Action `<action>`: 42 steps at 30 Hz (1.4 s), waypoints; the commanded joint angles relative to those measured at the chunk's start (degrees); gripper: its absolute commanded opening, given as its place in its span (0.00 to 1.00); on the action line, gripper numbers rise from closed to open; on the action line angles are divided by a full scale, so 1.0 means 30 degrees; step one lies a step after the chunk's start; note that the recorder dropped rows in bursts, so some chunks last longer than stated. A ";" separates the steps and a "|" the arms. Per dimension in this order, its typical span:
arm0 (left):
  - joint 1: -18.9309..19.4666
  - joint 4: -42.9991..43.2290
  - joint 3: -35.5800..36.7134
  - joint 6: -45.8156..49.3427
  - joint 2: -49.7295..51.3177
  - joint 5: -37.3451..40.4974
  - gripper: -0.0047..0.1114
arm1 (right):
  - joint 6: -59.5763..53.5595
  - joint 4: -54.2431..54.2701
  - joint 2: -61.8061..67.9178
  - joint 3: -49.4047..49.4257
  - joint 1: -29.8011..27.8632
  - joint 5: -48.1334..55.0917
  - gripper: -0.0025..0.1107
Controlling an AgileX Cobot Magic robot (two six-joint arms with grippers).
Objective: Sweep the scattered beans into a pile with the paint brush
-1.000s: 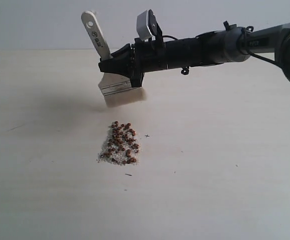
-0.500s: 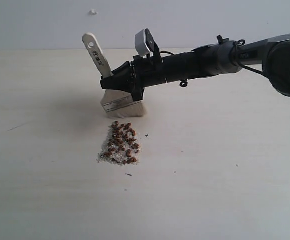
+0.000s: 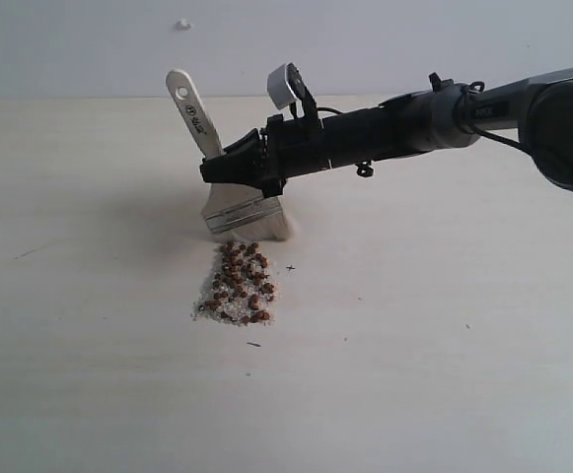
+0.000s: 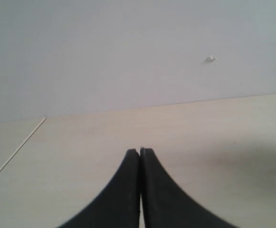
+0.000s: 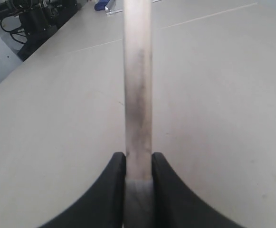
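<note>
The reddish-brown beans with pale crumbs lie gathered as a small pile (image 3: 238, 286) on the pale table. The paint brush (image 3: 229, 197) stands tilted just behind the pile, its white bristles down on the table at the pile's far edge, its wooden handle with the hole pointing up and left. My right gripper (image 3: 219, 169) reaches in from the right and is shut on the brush just above the silver band; the right wrist view shows the handle (image 5: 138, 95) clamped between the black fingers (image 5: 114, 190). My left gripper (image 4: 140, 151) is shut and holds nothing, over bare table.
The pale table (image 3: 444, 325) runs to a grey wall behind. A few dark specks (image 3: 290, 267) lie beside the pile. Dark equipment (image 5: 33, 21) stands past the table's far edge in the right wrist view.
The right gripper has lowered the brush toward the table and slightly nearer the pile; the bristles, earlier raised above the table, now rest at the pile's far edge.
</note>
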 commanded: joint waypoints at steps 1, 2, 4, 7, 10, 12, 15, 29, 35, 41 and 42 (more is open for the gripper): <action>0.0019 -0.0124 -0.0015 -0.0007 -0.0123 -0.0027 0.04 | 0.0235 -0.0890 0.0117 0.0171 0.0637 -0.0033 0.02; 0.0019 -0.0124 -0.0015 -0.0007 -0.0123 -0.0027 0.04 | 0.0235 -0.1067 0.0117 0.0171 0.0850 -0.0033 0.02; 0.0019 -0.0124 -0.0015 -0.0007 -0.0123 -0.0027 0.04 | 0.0235 -0.1369 0.0117 0.0171 0.1100 -0.0033 0.02; 0.0019 -0.0124 -0.0015 -0.0007 -0.0123 -0.0027 0.04 | 0.0388 -0.1548 0.0117 0.0171 0.1275 -0.0033 0.02; 0.0019 -0.0124 -0.0015 -0.0007 -0.0123 -0.0027 0.04 | 0.0876 -0.1636 0.0117 0.0171 0.1229 -0.0033 0.02; 0.0019 -0.0124 -0.0015 -0.0007 -0.0123 -0.0027 0.04 | 0.1230 -0.2008 0.0117 0.0171 0.1229 -0.0033 0.02; 0.0019 -0.0124 -0.0015 -0.0007 -0.0123 -0.0027 0.04 | 0.1229 -0.2367 0.0117 0.0171 0.1229 -0.0033 0.02; 0.0019 -0.0124 -0.0015 -0.0007 -0.0123 -0.0027 0.04 | -0.0160 -0.0309 -0.0969 0.0086 0.1229 -0.0033 0.02; 0.0019 -0.0124 -0.0015 -0.0007 -0.0123 -0.0027 0.04 | -0.0253 -0.0182 -0.1113 0.0086 0.1229 -0.0033 0.02; 0.0019 -0.0124 -0.0015 -0.0007 -0.0123 -0.0027 0.04 | -0.1474 0.1117 -0.1254 0.0086 0.1229 -0.0917 0.02; 0.0019 -0.0124 -0.0015 -0.0007 -0.0123 -0.0027 0.04 | -0.1823 0.1300 -0.1286 0.0086 0.1229 -0.0997 0.02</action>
